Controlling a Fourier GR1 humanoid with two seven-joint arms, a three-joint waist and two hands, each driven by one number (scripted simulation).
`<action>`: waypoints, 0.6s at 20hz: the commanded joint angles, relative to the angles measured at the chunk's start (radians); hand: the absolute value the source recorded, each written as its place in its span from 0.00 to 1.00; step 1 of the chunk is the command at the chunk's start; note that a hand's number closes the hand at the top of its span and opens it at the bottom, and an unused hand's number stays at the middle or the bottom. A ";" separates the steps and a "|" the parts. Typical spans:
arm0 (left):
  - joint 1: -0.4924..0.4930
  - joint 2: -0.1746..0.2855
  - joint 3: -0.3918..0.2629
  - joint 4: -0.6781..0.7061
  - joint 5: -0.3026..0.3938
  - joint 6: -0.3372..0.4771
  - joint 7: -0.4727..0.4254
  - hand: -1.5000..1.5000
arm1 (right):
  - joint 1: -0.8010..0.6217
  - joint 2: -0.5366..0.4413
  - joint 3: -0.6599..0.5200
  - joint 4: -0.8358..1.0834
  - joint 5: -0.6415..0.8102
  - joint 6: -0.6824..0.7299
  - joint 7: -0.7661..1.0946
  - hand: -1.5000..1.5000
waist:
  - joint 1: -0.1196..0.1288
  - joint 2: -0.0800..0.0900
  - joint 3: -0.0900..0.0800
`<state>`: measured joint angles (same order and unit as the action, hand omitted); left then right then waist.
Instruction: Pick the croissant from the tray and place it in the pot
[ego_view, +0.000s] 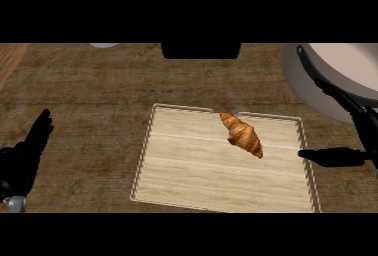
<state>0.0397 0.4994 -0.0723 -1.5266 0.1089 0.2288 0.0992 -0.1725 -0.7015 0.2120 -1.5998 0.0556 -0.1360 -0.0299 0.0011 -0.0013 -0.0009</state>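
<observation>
A golden-brown croissant (241, 134) lies on the far half of the light wooden tray (207, 185), slanting from upper left to lower right. The pale grey pot (341, 70) stands at the counter's far right, partly cut by the view's edge. My right hand (336, 156) is at the tray's right rim, open, with its thumb pointing left toward the croissant and its long fingers stretched up across the pot's near side. It does not touch the croissant. My left hand (26, 155) rests open at the left edge, fingers up.
The tray sits mid-counter on a brown wooden top (88, 90). A dark block (201, 50) stands at the far edge in the middle, and a small white object (103, 45) shows at the far left.
</observation>
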 joint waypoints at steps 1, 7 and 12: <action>0.021 0.003 0.020 -0.017 0.018 -0.031 0.012 0.50 | -0.093 -0.066 0.019 -0.087 0.001 0.132 0.188 0.00 | 0.007 -0.001 0.000; -0.037 -0.041 -0.022 0.037 -0.025 -0.020 0.010 0.50 | -0.316 -0.064 0.143 -0.047 0.001 0.349 0.447 0.00 | 0.025 0.005 -0.002; -0.013 -0.036 -0.014 0.007 -0.028 -0.025 -0.004 0.50 | -0.431 -0.023 0.262 0.037 -0.003 0.533 0.623 0.00 | 0.042 0.005 -0.002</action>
<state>0.0041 0.4666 -0.0859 -1.5058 0.0830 0.2102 0.1055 -0.5178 -0.7496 0.4019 -1.6125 0.0644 0.2690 0.4670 0.0318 0.0030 -0.0028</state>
